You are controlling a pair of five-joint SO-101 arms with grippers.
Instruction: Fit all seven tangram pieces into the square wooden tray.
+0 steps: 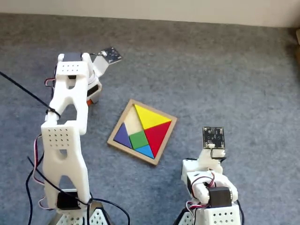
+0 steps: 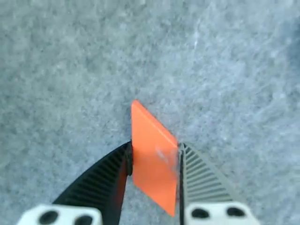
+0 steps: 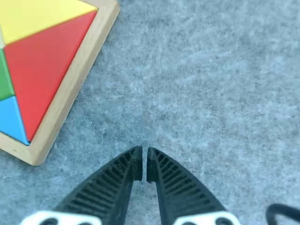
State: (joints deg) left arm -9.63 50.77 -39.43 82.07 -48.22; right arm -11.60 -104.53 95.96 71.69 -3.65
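Note:
The square wooden tray [image 1: 159,155] lies tilted at the table's middle, holding a yellow triangle [image 1: 149,116], a red triangle [image 1: 158,133], a green square [image 1: 138,139], a purple triangle [image 1: 123,135] and a blue triangle [image 1: 146,150]; a pale gap [image 1: 132,121] shows near its upper left. In the left wrist view, my left gripper [image 2: 153,157] is shut on an orange piece [image 2: 153,161], held flat over the grey carpet. That arm stands to the tray's left [image 1: 89,96]. My right gripper [image 3: 141,164] is shut with nothing in it, beside the tray's corner [image 3: 35,152].
Grey carpet covers the table all around. The left arm's white links [image 1: 63,140] stretch along the left side, with black cables [image 1: 28,93] trailing. The right arm's base [image 1: 208,192] sits at the front right, below the tray.

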